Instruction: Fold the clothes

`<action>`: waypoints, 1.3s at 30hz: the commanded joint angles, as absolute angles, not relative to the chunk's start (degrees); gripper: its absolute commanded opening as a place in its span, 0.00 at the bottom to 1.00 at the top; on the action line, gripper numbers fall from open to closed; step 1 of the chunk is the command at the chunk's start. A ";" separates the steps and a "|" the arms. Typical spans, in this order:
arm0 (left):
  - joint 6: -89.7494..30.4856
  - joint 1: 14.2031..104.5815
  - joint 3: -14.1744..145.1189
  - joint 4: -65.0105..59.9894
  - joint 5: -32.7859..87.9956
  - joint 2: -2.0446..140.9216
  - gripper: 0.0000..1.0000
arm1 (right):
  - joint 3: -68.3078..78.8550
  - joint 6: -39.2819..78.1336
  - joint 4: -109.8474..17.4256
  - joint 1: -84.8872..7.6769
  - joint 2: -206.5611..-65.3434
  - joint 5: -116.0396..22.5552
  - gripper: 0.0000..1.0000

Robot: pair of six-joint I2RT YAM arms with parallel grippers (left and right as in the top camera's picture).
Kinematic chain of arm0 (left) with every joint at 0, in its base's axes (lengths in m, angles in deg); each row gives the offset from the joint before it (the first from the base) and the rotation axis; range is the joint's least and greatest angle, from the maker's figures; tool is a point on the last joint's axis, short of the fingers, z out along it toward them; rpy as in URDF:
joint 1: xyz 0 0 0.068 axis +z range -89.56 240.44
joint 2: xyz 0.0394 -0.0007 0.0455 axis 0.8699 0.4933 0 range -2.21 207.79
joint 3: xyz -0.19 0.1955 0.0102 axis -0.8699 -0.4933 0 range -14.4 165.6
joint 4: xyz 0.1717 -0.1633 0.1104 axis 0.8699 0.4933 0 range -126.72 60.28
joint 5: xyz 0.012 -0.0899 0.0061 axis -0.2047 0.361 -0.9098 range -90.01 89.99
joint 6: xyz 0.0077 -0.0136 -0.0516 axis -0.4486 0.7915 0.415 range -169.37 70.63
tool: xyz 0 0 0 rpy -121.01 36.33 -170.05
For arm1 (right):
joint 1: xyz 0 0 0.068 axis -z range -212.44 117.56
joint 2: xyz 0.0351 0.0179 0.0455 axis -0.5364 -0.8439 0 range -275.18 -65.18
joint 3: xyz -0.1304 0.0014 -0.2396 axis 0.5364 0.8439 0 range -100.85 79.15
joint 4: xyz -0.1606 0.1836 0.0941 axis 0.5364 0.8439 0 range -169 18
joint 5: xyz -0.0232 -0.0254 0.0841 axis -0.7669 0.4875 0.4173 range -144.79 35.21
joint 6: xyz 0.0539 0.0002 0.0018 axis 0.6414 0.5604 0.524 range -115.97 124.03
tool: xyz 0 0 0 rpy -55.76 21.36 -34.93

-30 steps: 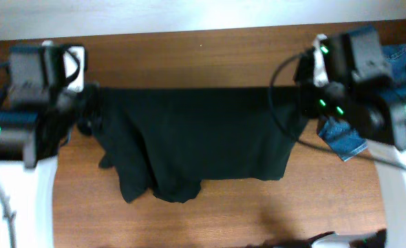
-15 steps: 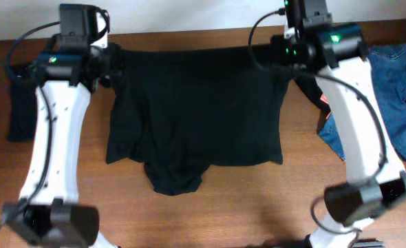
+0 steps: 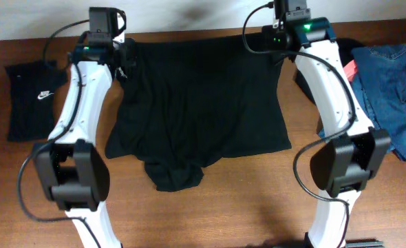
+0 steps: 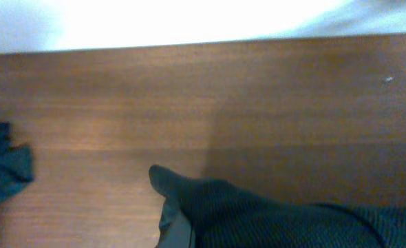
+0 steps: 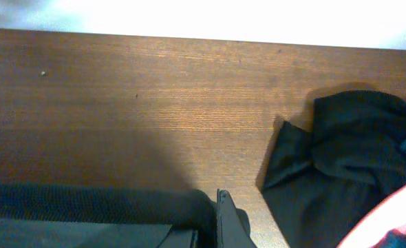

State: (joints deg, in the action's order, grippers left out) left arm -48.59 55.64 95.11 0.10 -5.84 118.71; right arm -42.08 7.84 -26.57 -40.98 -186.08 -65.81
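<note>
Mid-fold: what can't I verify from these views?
- Left gripper: bottom edge of left wrist view cuts off its jaws; overhead, its own wrist covers it.
- Right gripper: same, in right wrist view.
- Black garment, lower edge: bunched under itself, overhead.
- Jeans: cut by overhead's right edge.

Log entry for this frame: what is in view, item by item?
black garment: one, black, spread mid-table, top corners at the grippers.
folded cloth: one, black with a white logo, far left of the table.
jeans: one pile, blue denim, right edge.
red item: one, red-pink, peeking out beside the jeans; kind unclear.
dark cloth: one, black, crumpled, near the jeans.
table: one, brown wood.
left gripper: one, black, pinching the garment's top left corner.
right gripper: one, black, pinching the top right corner.
</note>
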 commanded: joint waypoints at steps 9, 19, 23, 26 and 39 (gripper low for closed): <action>-55.76 56.06 95.88 -9.47 -5.62 124.97 0.66 | -42.67 7.21 -35.45 -39.82 -193.16 -66.99 0.46; -56.59 56.02 100.81 -13.23 -5.38 124.38 0.99 | -42.69 3.34 -40.56 -39.45 -192.81 -67.54 0.99; -56.53 55.69 102.91 -6.04 -5.36 122.67 0.99 | -42.69 3.43 -34.38 -39.58 -191.70 -66.71 0.99; -53.31 55.14 103.04 1.92 -4.87 120.59 0.91 | -42.69 5.33 -26.33 -39.64 -191.09 -64.19 0.99; -48.48 53.09 103.04 34.81 10.56 117.84 0.08 | -42.69 8.76 3.74 -38.79 -186.74 -49.79 0.49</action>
State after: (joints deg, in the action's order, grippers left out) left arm -49.12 52.89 102.39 32.21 4.26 120.62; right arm -42.15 8.37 1.64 -39.16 -190.89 -53.73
